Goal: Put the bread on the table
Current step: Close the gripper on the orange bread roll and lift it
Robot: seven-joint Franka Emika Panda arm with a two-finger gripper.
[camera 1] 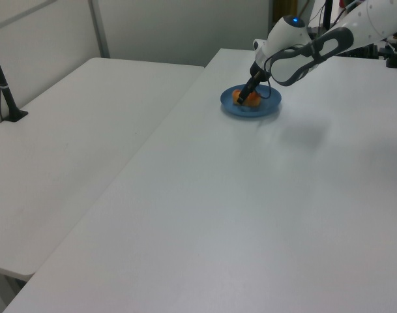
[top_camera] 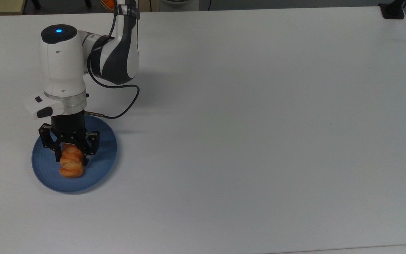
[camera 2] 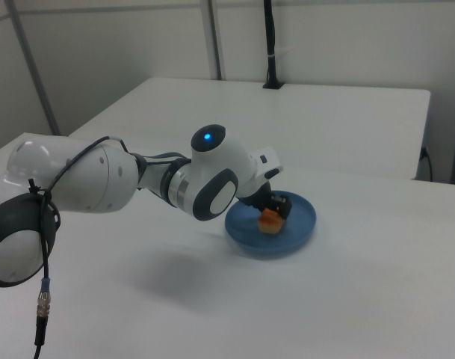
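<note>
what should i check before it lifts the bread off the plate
1. Gripper lined up over the bread: ok, in the top view its fingers sit on either side of the loaf's upper half.
2. Fingers closed firmly on the bread: cannot tell.
3. Bread on the blue plate, not yet lifted: ok.
4. Grasp centred on the loaf: not ok, the lower end sticks out past the fingers in the top view, so it may tilt.
5. Free table for the drop: ok, bare white surface to the top view's right of the plate.
</note>
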